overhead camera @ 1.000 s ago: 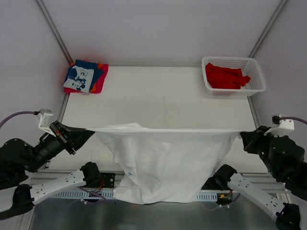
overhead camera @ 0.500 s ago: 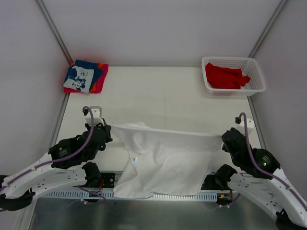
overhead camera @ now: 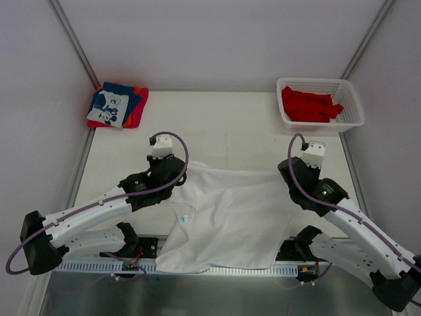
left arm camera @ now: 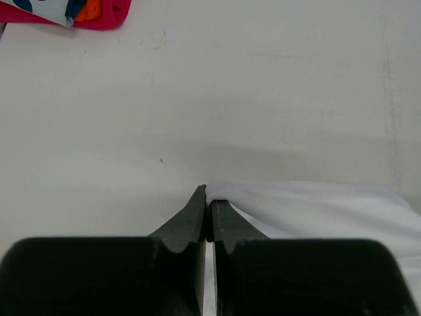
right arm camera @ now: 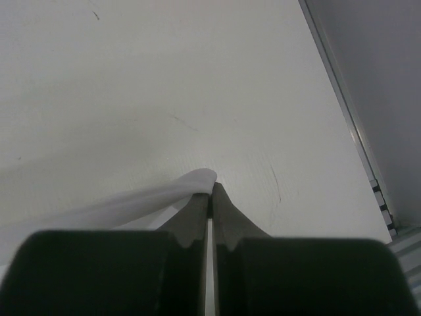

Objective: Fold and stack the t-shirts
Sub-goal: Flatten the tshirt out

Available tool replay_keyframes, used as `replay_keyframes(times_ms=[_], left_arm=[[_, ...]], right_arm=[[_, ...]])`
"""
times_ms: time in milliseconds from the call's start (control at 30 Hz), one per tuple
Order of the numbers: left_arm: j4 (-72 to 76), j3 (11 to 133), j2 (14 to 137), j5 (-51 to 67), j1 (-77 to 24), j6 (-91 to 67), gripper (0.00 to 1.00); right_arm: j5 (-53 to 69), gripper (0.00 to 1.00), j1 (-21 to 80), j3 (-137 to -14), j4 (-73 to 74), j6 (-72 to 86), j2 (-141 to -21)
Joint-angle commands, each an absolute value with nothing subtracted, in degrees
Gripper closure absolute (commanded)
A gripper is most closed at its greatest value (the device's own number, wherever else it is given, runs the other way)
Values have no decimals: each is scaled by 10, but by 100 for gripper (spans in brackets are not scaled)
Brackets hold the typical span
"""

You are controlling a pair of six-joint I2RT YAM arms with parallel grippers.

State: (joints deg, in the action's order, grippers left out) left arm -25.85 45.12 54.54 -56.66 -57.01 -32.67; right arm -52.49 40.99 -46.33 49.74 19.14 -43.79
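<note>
A plain white t-shirt (overhead camera: 227, 214) is held spread over the table, its lower part hanging over the near edge. My left gripper (overhead camera: 183, 172) is shut on its far left corner (left arm camera: 227, 192). My right gripper (overhead camera: 284, 176) is shut on its far right corner (right arm camera: 197, 179). Both hold the far edge well above the table. A folded stack of blue, red and orange t-shirts (overhead camera: 118, 105) lies at the far left, its corner showing in the left wrist view (left arm camera: 72, 12). Red t-shirts (overhead camera: 309, 105) lie in the basket.
A white plastic lattice basket (overhead camera: 352, 105) stands at the far right corner. Metal frame rails run along the table's left and right edges (right arm camera: 348, 118). The arm bases and a cable tray (overhead camera: 217, 266) sit at the near edge.
Both grippers have carried the white shirt's top edge forward and down, from stretched in the air near the front edge to a lower height, still well above the table. The shirt's far part is still held up in the air.
</note>
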Motion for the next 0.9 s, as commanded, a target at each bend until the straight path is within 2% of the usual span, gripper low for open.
replay_keyframes(times_ms=[0, 200, 533, 700, 867], left_arm=[[-86, 447, 591, -503, -507, -226, 100], [-2, 489, 708, -416, -458, -153, 100], [83, 526, 863, -364, -419, -93, 100], [84, 591, 952, -317, -382, -44, 100], [84, 649, 984, -245, -345, 7, 100]], right_arm=[[-548, 100, 389, -481, 413, 154, -487], [-519, 100, 356, -488, 357, 129, -565], [-469, 100, 304, -501, 274, 90, -685], [-441, 100, 273, -570, 258, 60, -800], [-416, 100, 232, -647, 258, 40, -890]])
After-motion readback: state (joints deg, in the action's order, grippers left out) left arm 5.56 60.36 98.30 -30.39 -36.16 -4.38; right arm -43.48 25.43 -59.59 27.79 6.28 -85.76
